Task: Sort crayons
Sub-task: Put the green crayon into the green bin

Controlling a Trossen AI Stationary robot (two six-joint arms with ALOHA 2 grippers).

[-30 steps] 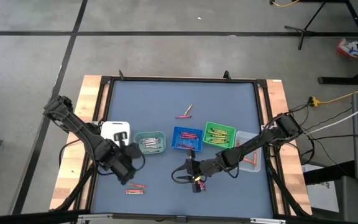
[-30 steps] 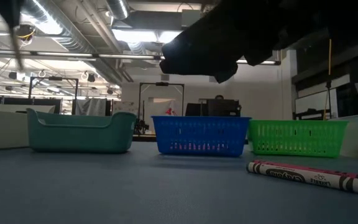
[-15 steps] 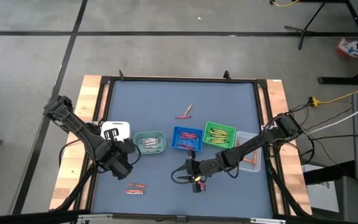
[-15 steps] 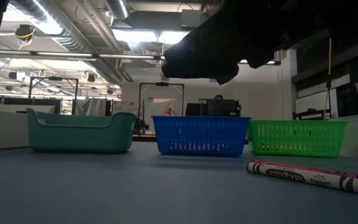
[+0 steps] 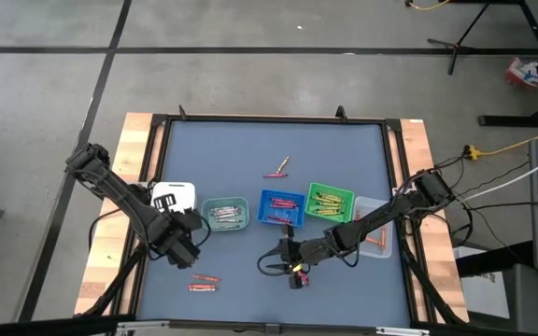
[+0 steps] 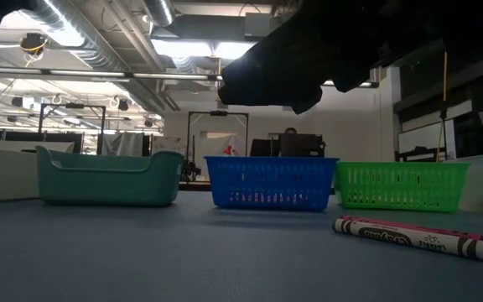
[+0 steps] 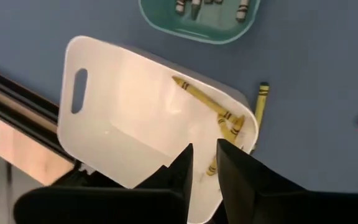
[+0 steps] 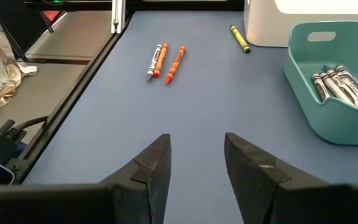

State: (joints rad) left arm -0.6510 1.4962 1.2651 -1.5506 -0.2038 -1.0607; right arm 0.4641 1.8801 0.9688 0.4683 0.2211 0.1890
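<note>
Left gripper (image 7: 204, 163) fingers slightly apart, empty; yellow crayons (image 7: 219, 115) just beyond fingertips in white tray (image 7: 114, 124). Right gripper (image 8: 196, 163) fingers apart, empty.

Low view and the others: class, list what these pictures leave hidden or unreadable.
- Blue tray and green tray contents: low view, walls hide them.
- Clear tray: high view, right arm crosses it.
- Crayon label: low view, blurred.
- Pink crayon under right hand: high view, too small to tell whether gripped.
</note>
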